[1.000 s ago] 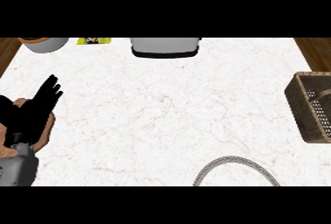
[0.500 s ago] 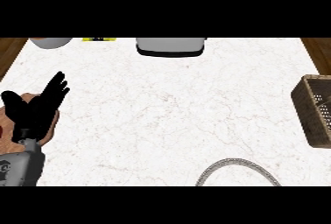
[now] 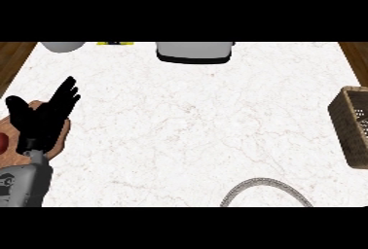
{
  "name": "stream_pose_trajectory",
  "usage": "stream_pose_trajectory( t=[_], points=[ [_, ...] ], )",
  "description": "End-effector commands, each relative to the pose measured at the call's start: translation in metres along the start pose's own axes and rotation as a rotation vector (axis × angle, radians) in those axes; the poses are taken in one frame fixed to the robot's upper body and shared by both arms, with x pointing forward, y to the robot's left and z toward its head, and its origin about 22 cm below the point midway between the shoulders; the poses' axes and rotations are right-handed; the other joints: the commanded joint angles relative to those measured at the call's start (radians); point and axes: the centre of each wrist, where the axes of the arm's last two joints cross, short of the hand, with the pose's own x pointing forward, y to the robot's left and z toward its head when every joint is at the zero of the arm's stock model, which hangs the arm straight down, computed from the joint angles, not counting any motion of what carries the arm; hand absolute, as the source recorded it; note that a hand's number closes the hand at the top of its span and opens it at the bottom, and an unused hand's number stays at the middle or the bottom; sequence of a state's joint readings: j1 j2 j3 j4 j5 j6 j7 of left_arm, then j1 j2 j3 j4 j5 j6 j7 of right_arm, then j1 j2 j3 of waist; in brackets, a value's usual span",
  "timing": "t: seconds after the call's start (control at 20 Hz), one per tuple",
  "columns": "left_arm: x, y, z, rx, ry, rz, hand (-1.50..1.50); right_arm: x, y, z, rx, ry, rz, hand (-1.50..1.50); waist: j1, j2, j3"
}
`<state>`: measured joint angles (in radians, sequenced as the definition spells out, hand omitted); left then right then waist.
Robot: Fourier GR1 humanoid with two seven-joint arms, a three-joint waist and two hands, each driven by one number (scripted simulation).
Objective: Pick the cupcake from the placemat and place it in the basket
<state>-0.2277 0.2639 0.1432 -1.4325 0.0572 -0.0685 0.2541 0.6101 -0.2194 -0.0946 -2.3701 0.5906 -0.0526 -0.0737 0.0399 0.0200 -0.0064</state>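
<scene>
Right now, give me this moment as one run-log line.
left hand: open, fingers straight, above brown placemat at counter's left edge | right hand: not in view | cupcake: not identifiable | basket: right edge, partly cut off

White marbled desk (image 3: pixel 194 126) with wooden edges, grey-white appliance with a dark base (image 3: pixel 194 51) at the far edge, pale rounded vessel (image 3: pixel 63 46) at far left, small yellow item (image 3: pixel 115 43) beside it, grey curved ring (image 3: pixel 267 190) at the near edge
</scene>
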Motion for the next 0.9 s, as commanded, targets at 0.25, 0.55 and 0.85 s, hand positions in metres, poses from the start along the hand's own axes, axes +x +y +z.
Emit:
stream_pose_trajectory(
  t=[0.25, 0.55, 0.85],
  points=[
    [-0.005, 0.002, -0.002, 0.009, 0.021, 0.006, 0.00, 0.012, -0.071, -0.080, -0.059, -0.041, -0.095, 1.50, -0.015, -0.017, 0.003],
    [-0.005, -0.004, -0.009, 0.031, 0.022, 0.004, 0.00, -0.026, -0.118, -0.149, -0.187, 0.165, -0.208, -1.50, -0.027, -0.017, 0.005],
    [-0.009, 0.013, -0.015, 0.041, 0.018, 0.016, 0.00, -0.046, -0.119, -0.199, -0.102, 0.092, -0.177, -1.50, -0.036, -0.018, 0.006]
  ],
)
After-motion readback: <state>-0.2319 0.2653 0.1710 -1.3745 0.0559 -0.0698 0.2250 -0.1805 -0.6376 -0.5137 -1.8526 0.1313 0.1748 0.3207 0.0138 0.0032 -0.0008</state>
